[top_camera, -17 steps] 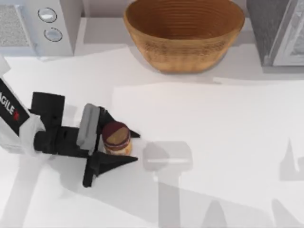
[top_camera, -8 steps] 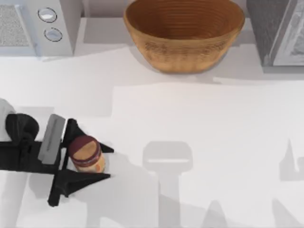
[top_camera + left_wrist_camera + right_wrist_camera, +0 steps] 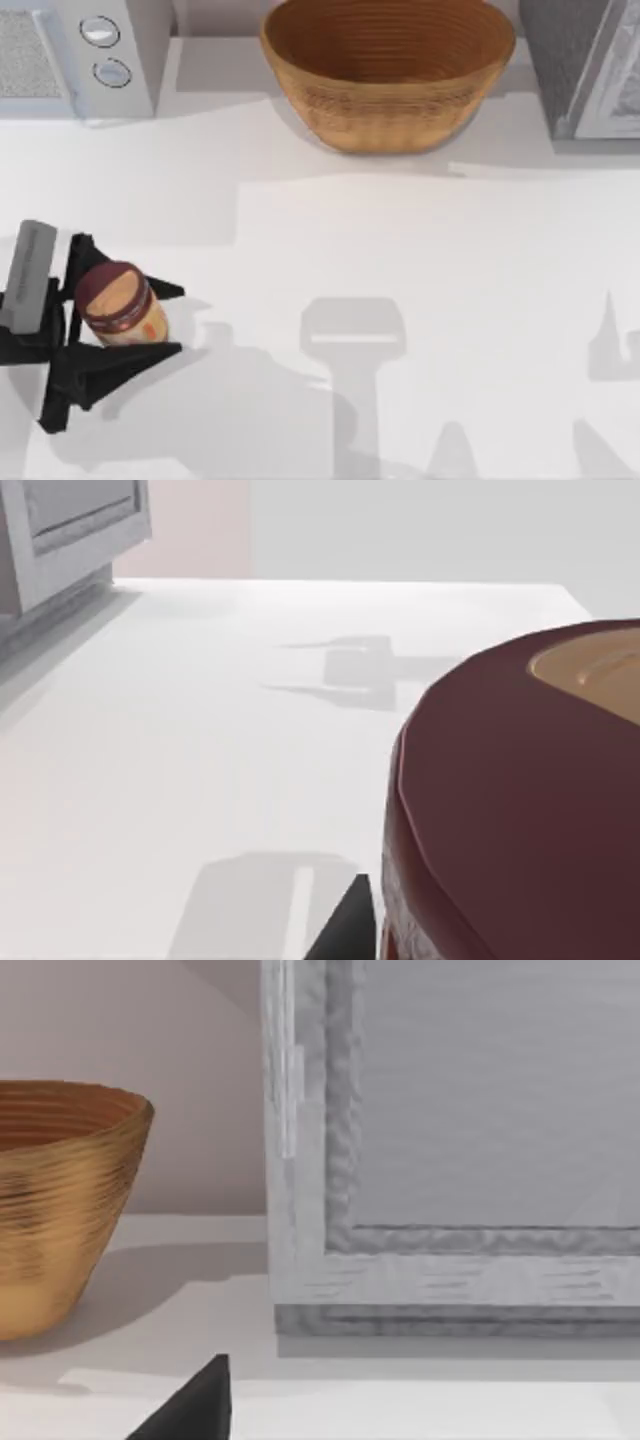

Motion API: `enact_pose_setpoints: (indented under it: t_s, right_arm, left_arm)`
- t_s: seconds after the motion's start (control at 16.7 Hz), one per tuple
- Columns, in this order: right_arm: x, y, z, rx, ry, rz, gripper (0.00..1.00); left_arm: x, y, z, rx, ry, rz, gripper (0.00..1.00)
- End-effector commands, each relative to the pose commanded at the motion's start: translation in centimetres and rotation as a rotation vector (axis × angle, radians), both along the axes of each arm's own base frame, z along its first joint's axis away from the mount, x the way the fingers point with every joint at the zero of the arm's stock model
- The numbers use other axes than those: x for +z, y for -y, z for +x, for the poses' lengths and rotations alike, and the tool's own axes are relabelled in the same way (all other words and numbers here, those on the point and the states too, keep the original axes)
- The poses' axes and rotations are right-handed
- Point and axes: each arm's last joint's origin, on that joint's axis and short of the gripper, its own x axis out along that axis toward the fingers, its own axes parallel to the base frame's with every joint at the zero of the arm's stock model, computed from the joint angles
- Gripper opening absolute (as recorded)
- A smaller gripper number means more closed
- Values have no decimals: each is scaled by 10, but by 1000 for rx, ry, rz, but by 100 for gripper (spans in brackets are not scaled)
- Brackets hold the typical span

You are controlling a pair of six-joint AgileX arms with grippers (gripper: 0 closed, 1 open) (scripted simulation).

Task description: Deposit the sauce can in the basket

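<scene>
Here, in the top view, we found our left gripper (image 3: pixel 150 320) at about 9 o'clock on the table (image 3: pixel 420 280), close to the left edge. Its two black fingers (image 3: pixel 120 360) were clamped against opposite sides of the sauce can (image 3: pixel 120 305), so the left gripper was holding the can. The fingers pointed toward 3 o'clock, and the can sat between them with its maroon lid and tan label exposed from above. The can's shadow fell on the table toward 3 o'clock, apart from the can itself.

In the left wrist view, the sauce can (image 3: pixel 520 800) appeared very close to the camera, showing a dark maroon shoulder and a gold-brown round top. A black fingertip (image 3: pixel 345 930) stood just beside the can.

We observed the basket (image 3: pixel 390 80) at 12 o'clock in the top view, upright, well apart from the can and with nothing visible inside. A white appliance with two round knobs (image 3: pixel 105 50) stood at 11 o'clock, and a grey cabinet (image 3: pixel 585 65) stood at 1 o'clock.

In the right wrist view, a black fingertip of our right gripper (image 3: pixel 195 1405) lay near the basket (image 3: pixel 60 1200) and the grey cabinet (image 3: pixel 450 1160). We cannot tell whether that gripper was spread or closed.
</scene>
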Motion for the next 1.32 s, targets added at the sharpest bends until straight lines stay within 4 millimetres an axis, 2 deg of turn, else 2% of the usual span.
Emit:
enact_pose_setpoints:
  t_s: [0.3, 0.84, 1.08, 1.32]
  right_arm:
    - [0, 0, 0, 0, 0, 0, 100]
    - [0, 0, 0, 0, 0, 0, 100]
    - [0, 0, 0, 0, 0, 0, 100]
    - [0, 0, 0, 0, 0, 0, 100]
  left_arm:
    - [18, -12, -5, 58, -6, -16, 0]
    - [19, -11, -5, 51, -1, -15, 0]
    - [25, 1, 11, -51, 102, 31, 0]
    - [35, 21, 39, -196, 222, 141, 0]
